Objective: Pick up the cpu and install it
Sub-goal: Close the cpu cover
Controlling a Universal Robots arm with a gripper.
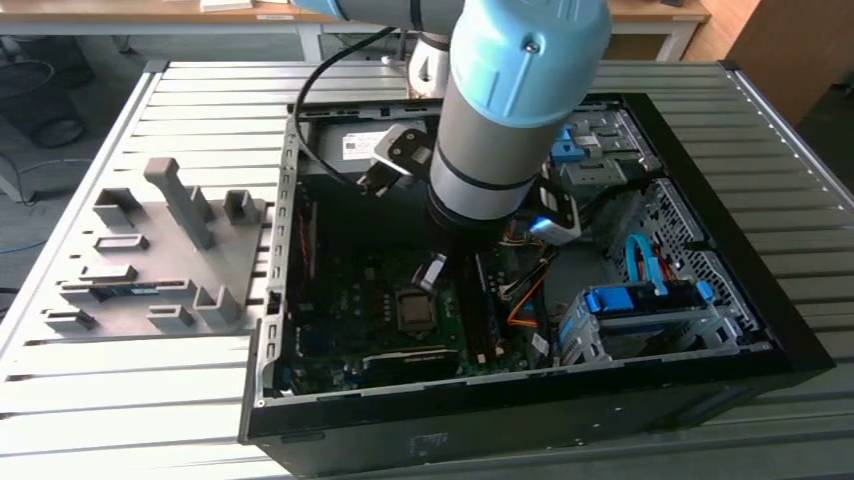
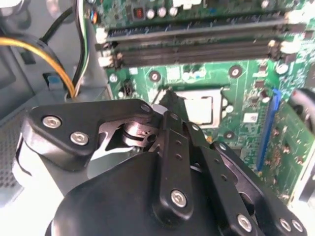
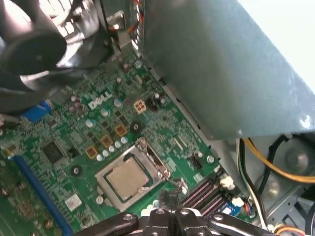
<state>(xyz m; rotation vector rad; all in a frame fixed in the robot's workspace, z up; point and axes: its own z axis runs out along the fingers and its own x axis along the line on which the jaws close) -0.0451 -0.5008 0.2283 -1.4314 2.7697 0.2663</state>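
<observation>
The cpu (image 3: 127, 178), a small pale silver square, lies flat inside the open metal socket frame (image 3: 153, 161) on the green motherboard (image 3: 59, 132). It also shows as a pale square (image 2: 201, 107) in the second wrist view and as a dark square (image 1: 415, 306) in the exterior view. My gripper (image 3: 172, 210) hangs just above the board beside the socket, apart from the chip. Its black fingers (image 2: 170, 105) meet at the socket's edge with nothing seen between them. In the exterior view the gripper (image 1: 431, 272) sits low inside the open computer case (image 1: 747, 330).
A grey power-supply box (image 3: 221, 64) and a black fan (image 3: 29, 49) rise beside the socket. Memory slots (image 2: 197, 44) and yellow cables (image 2: 44, 59) lie close by. A blue drive cage (image 1: 641, 300) fills the case's corner. A grey fixture plate (image 1: 160, 260) stands at the exterior view's left.
</observation>
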